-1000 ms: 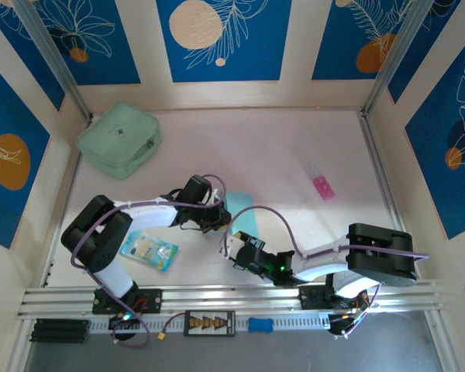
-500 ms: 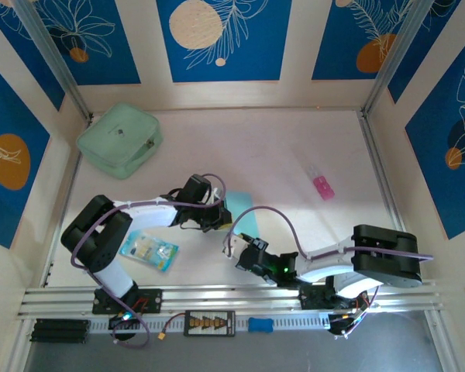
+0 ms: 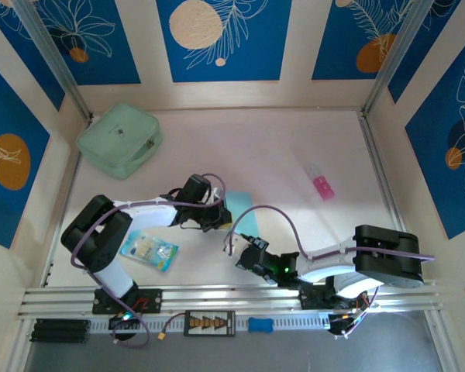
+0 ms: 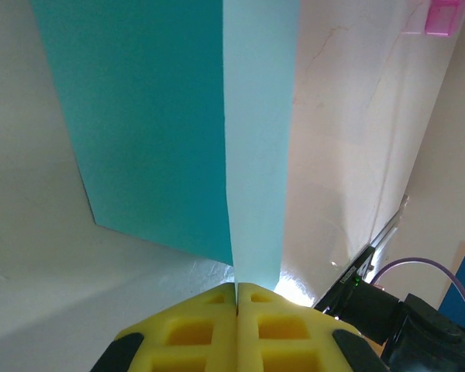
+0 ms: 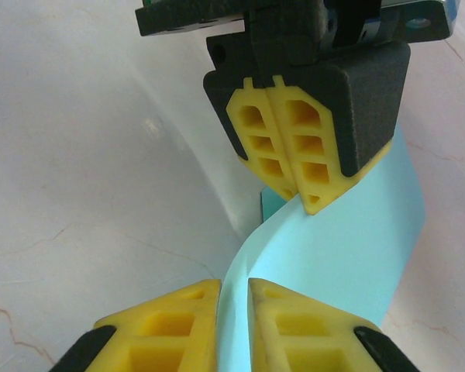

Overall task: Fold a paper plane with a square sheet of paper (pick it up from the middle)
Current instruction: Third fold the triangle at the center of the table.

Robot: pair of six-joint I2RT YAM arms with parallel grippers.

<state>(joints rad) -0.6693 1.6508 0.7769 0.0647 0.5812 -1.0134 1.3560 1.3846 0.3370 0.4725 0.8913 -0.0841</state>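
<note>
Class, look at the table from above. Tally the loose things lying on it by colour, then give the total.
Mint green: 1, the pouch
Light blue: 1, the paper sheet
Blue and white: 1, the packet
Pink: 1, the small pink object
Total: 4

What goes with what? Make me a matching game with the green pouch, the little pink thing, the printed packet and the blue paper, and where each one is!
Things:
1. mint-green pouch
2. small pink thing
3. printed packet
4. square sheet of paper

Places:
A. pinched between the fingers of the left gripper
B. far left corner of the table
C. on the right side of the table, by itself
D. on the near left, beside the left arm

Pairs: 1-B, 2-C, 3-D, 4-A
</note>
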